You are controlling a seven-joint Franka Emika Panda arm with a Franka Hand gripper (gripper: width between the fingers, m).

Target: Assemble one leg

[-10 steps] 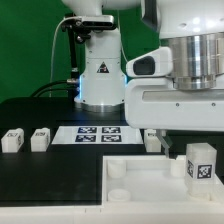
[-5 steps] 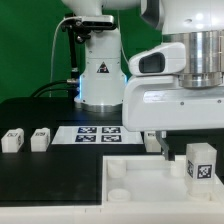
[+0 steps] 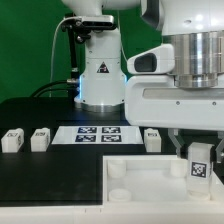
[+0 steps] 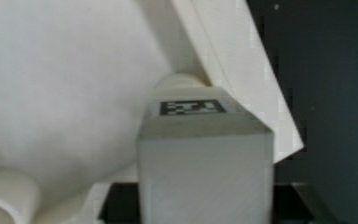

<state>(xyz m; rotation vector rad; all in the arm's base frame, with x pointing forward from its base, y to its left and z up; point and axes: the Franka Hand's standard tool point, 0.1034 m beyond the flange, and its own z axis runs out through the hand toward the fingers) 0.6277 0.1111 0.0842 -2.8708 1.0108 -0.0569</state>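
My gripper (image 3: pixel 198 152) is shut on a leg (image 3: pixel 200 170), a small white block with a black-and-white tag. It holds the leg upright over the corner of the white tabletop (image 3: pixel 140 178) on the exterior view's right. In the wrist view the leg (image 4: pixel 206 150) fills the middle, with its tag at the far end. My gripper (image 4: pixel 204 208) has a dark finger (image 4: pixel 123 200) on each side of the leg. The tabletop (image 4: pixel 69 90) lies beyond it. Whether the leg touches the tabletop cannot be told.
Three more legs lie on the black table: two (image 3: pixel 12 139) (image 3: pixel 39 138) at the exterior view's left and one (image 3: pixel 152 139) behind the tabletop. The marker board (image 3: pixel 98 133) lies between them. Round sockets (image 3: pixel 116 171) sit at the tabletop's left corners. The robot base (image 3: pixel 98 75) stands behind.
My gripper has closed on the leg, and the loose leg behind the tabletop now shows more fully. The held leg has turned a little. Nothing else has moved.
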